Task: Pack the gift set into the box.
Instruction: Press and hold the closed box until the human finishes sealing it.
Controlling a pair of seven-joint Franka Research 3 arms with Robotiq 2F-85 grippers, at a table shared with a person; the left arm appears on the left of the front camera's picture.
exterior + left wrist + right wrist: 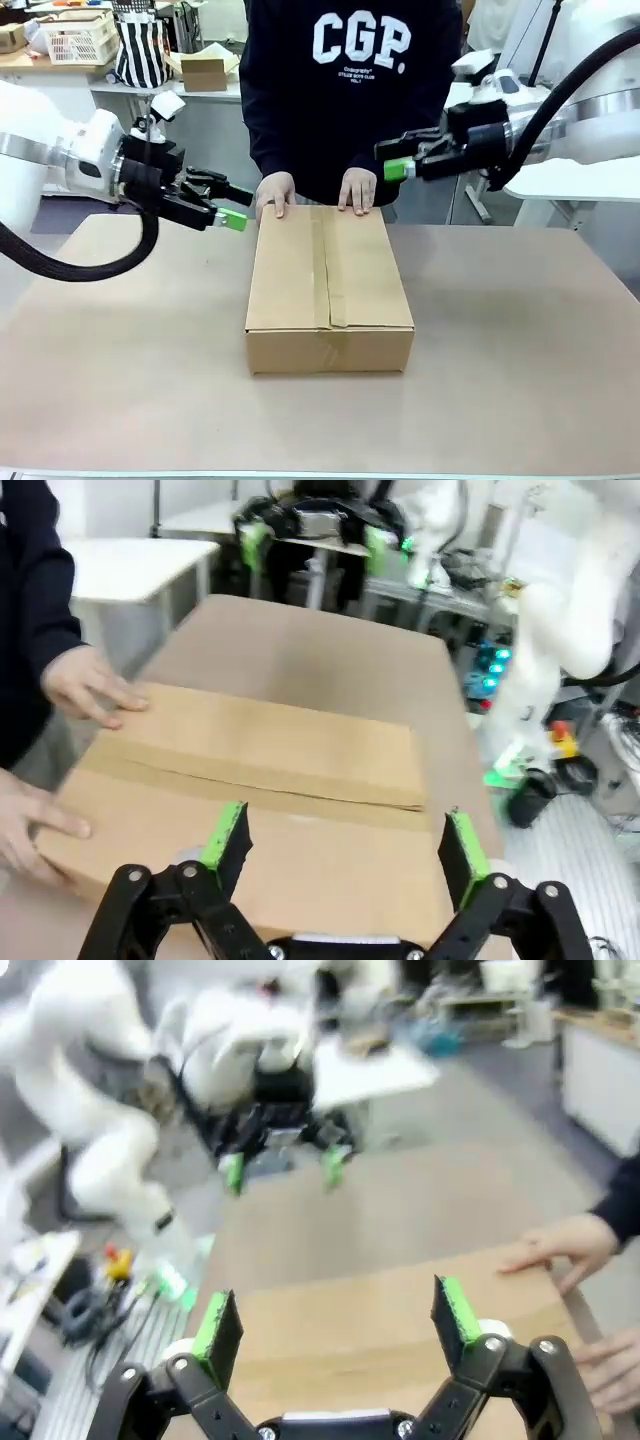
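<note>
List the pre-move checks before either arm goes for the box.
1. Left gripper open and empty: ok, it hovers beside the box's far left corner.
2. Right gripper open and empty: ok, it hovers above the far right corner.
3. Box open for packing: not ok, the top flaps lie shut.
4. Person's hands clear of the box: not ok, both rest on its far edge, between the grippers.
5. Box sitting flat on the table: ok.
6. Gift set already inside: cannot tell, the box is shut.
</note>
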